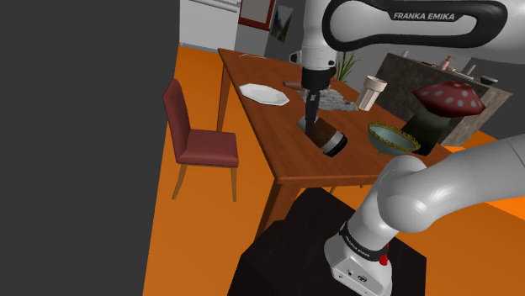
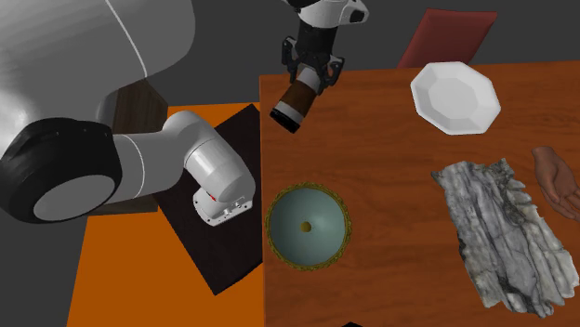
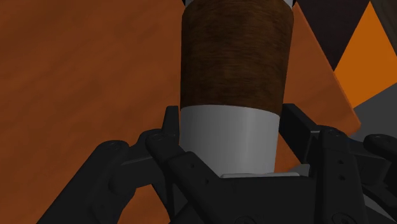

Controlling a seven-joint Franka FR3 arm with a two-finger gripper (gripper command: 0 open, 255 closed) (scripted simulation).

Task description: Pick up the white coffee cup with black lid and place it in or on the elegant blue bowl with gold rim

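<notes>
- I have the gripper (image 2: 310, 78) pinching the coffee cup (image 2: 294, 104) by its white base. It is tilted, so I judge this the carry step.
- Next: bring it over the bowl (image 2: 308, 226), then lower and release.

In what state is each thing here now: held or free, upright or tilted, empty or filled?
pincer: shut on the coffee cup.
coffee cup: clasped, tilted, lid on.
bowl: upright on the table, empty.
plate: flat on the table, empty.
second cup: upright, free.
</notes>
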